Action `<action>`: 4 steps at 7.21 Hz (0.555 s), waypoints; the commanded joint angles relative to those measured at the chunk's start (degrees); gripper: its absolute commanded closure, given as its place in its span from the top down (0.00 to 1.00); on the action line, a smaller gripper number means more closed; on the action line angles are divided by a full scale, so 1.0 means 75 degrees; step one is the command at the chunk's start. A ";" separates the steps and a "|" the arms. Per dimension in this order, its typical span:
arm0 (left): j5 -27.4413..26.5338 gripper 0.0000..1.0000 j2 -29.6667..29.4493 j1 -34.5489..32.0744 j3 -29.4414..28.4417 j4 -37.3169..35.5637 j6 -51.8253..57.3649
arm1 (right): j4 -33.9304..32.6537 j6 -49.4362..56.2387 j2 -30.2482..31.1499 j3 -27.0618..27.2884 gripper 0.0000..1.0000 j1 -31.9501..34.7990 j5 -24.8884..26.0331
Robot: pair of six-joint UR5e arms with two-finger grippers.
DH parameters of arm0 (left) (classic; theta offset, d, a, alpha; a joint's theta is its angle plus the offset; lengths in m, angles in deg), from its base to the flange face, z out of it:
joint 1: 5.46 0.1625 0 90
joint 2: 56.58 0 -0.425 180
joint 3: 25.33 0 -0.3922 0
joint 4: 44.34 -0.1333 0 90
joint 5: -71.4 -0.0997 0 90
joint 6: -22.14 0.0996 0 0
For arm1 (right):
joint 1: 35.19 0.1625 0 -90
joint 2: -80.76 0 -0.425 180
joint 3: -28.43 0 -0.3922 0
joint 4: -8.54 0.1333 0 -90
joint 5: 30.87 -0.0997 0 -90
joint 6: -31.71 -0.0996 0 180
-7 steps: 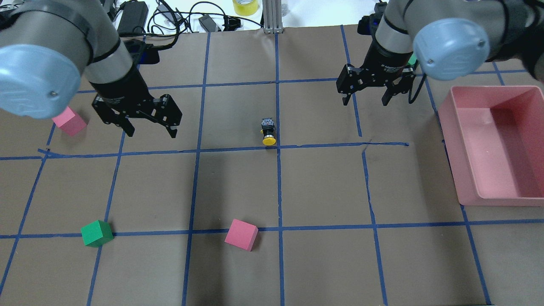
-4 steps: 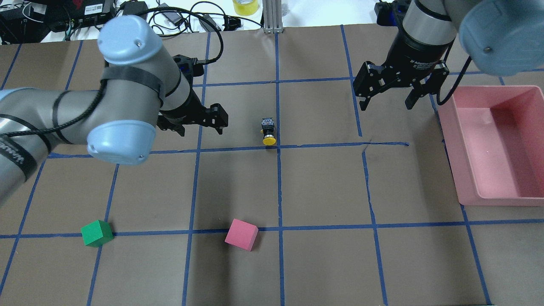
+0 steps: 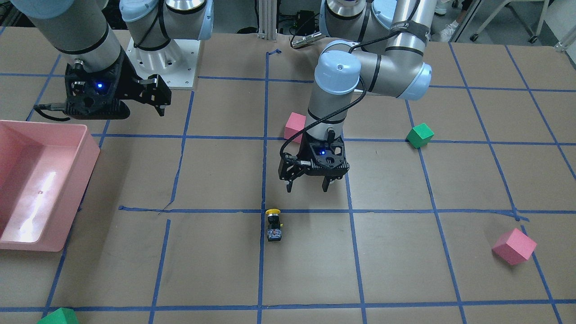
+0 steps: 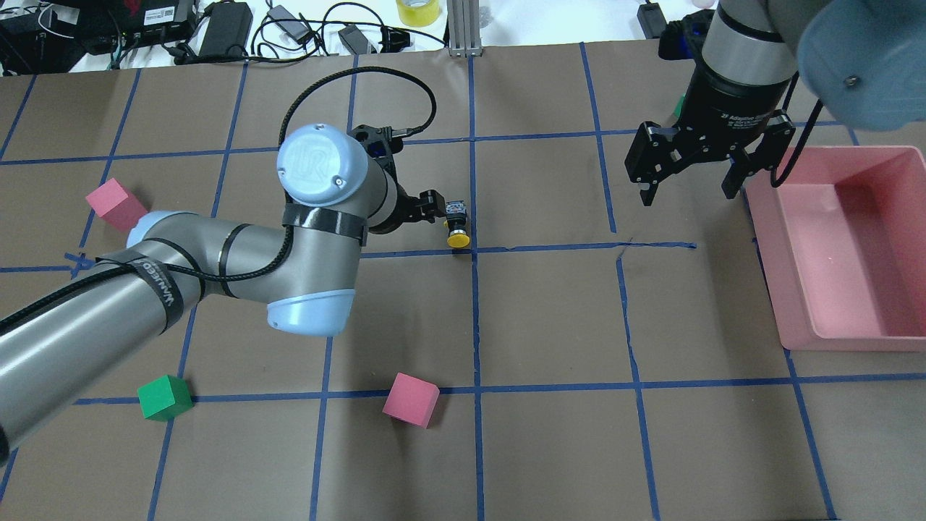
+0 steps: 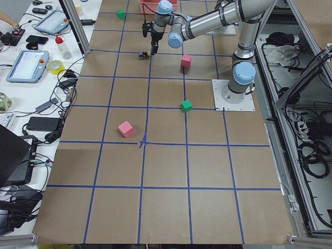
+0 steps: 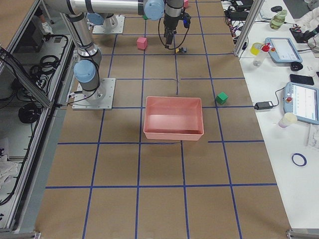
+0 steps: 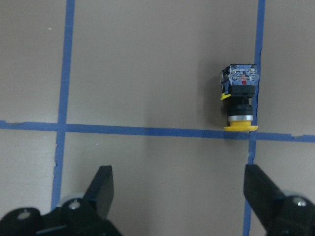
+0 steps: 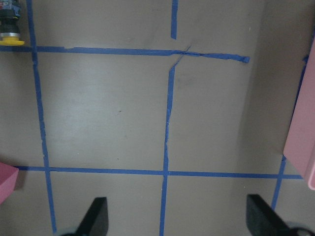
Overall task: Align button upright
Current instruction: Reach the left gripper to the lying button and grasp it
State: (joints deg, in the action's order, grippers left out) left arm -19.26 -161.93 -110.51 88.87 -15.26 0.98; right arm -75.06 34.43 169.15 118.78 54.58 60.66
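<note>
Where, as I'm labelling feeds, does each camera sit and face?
Front-facing: across the table, facing the robot; both arms, left gripper near the button.
Overhead: behind the shoulders, looking down; both arms, right gripper.
Exterior left: table's left end; both arms.
Exterior right: table's right end; both arms.
Left wrist: down at the button; own fingertips.
Right wrist: down at the table; own fingertips.
Both wrists show the button.

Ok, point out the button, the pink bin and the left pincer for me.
button (image 7: 240, 98), left wrist view, on its black collar.
pink bin (image 4: 861, 344), overhead view, on its near front wall.
left pincer (image 3: 307, 188), front-facing view, midway between its open fingertips.
</note>
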 commanded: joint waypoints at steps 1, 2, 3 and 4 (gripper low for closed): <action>-0.0753 0.94 -0.0635 -0.0675 0.0066 -0.1330 -0.0355 | 0.0003 0.0012 -0.0020 0.0000 1.00 -0.0003 0.0241; -0.0907 0.94 -0.0893 -0.0933 0.0206 -0.2123 -0.0714 | -0.0078 0.0012 -0.0008 0.0000 1.00 0.0008 0.0230; -0.1059 0.94 -0.1186 -0.1110 0.0381 -0.2850 -0.0892 | -0.0068 0.0012 -0.0008 0.0000 1.00 0.0020 0.0207; -0.1200 0.94 -0.1548 -0.1181 0.0418 -0.3635 -0.0917 | -0.0091 0.0012 -0.0043 0.0000 1.00 0.0008 0.0161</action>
State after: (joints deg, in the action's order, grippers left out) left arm -26.87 -170.52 -118.24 91.26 -35.60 -5.01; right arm -75.56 34.52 169.00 118.78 54.66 62.15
